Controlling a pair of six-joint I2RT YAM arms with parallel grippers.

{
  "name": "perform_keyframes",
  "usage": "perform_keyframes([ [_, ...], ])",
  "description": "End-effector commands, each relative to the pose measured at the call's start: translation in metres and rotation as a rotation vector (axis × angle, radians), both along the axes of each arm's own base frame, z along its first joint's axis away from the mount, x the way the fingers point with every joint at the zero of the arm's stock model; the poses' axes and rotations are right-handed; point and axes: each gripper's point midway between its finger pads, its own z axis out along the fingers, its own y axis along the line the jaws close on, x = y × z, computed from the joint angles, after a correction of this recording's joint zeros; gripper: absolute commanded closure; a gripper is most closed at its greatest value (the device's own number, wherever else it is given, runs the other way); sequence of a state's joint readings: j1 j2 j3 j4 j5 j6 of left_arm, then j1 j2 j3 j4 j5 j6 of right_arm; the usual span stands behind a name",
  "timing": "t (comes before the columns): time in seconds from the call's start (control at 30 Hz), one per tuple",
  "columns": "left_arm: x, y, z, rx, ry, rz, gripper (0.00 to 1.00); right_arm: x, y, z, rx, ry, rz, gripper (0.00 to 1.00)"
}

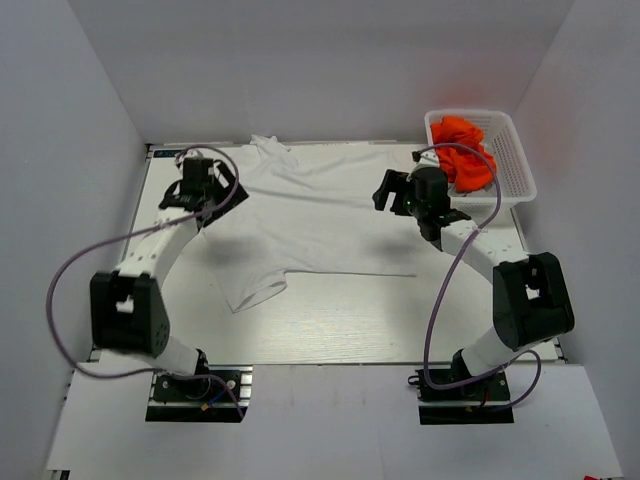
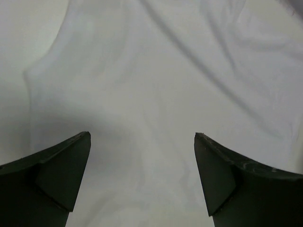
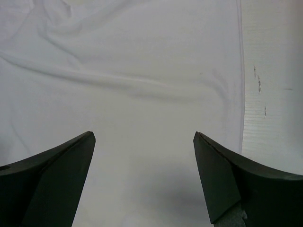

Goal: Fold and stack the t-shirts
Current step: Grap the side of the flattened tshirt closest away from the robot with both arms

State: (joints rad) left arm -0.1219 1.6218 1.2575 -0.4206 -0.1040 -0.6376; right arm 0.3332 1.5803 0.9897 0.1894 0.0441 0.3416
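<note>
A white t-shirt (image 1: 310, 215) lies spread on the table, one sleeve at the back near the wall and one at the front left. My left gripper (image 1: 208, 205) is open over its left part; the left wrist view shows white cloth (image 2: 156, 85) between the spread fingers (image 2: 61, 165). My right gripper (image 1: 392, 196) is open over its right part; the right wrist view shows cloth (image 3: 142, 94) and its hem edge by the bare table. Orange t-shirts (image 1: 465, 150) lie bunched in the basket.
A white plastic lattice basket (image 1: 515, 165) stands at the back right corner. Grey walls close in the table on three sides. Bare table (image 1: 350, 320) lies in front of the shirt. Purple cables loop from both arms.
</note>
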Motion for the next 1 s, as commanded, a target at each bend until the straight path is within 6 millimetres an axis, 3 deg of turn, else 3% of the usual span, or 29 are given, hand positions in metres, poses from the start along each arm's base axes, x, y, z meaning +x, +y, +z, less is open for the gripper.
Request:
perform_keyframes([
  [0.0, -0.094, -0.015, -0.036, -0.133, 0.168, -0.036, 0.0, -0.003, -0.006, 0.002, 0.055, -0.022, -0.056, 0.1],
  [0.03, -0.109, -0.014, -0.039, -0.144, 0.175, -0.024, 0.0, -0.005, -0.005, 0.005, 0.06, -0.025, -0.046, 0.1],
  [0.07, -0.137, -0.016, -0.061, -0.178, 0.239, -0.005, 0.0, -0.004, -0.006, 0.007, 0.066, -0.028, -0.05, 0.1],
  [0.1, -0.152, -0.019, -0.05, -0.217, 0.206, -0.012, 0.0, -0.006, -0.005, 0.007, 0.075, -0.021, -0.052, 0.1],
  [0.2, -0.198, -0.021, -0.073, -0.278, 0.282, 0.03, 0.0, -0.008, -0.003, 0.007, 0.085, -0.024, -0.05, 0.1],
  [0.23, -0.208, -0.022, -0.069, -0.288, 0.264, 0.029, 0.0, -0.007, -0.005, 0.007, 0.081, -0.028, -0.052, 0.1],
  [0.3, -0.232, -0.021, -0.086, -0.301, 0.33, 0.049, 0.0, -0.008, -0.006, 0.004, 0.076, -0.022, -0.058, 0.1],
  [0.43, -0.258, -0.016, -0.106, -0.273, 0.437, 0.076, 0.0, -0.01, -0.006, 0.001, 0.075, -0.013, -0.052, 0.1],
  [0.6, -0.271, -0.004, -0.136, -0.204, 0.558, 0.129, 0.1, -0.01, -0.009, -0.003, 0.063, -0.005, -0.062, 0.1],
  [0.67, -0.261, -0.006, -0.141, -0.213, 0.536, 0.134, 0.19, -0.01, -0.009, -0.005, 0.065, 0.001, -0.066, 0.1],
  [0.73, -0.249, -0.009, -0.142, -0.222, 0.502, 0.116, 0.21, -0.012, -0.008, -0.007, 0.067, 0.012, -0.062, 0.1],
  [0.87, -0.23, -0.009, -0.149, -0.216, 0.47, 0.119, 0.39, -0.016, -0.009, -0.019, 0.082, 0.049, -0.08, 0.1],
  [0.9, -0.227, -0.009, -0.149, -0.216, 0.473, 0.119, 0.54, -0.018, -0.009, -0.022, 0.093, 0.063, -0.087, 0.1],
  [0.97, -0.234, -0.006, -0.156, -0.193, 0.512, 0.121, 0.67, -0.022, -0.011, -0.025, 0.093, 0.073, -0.094, 0.1],
])
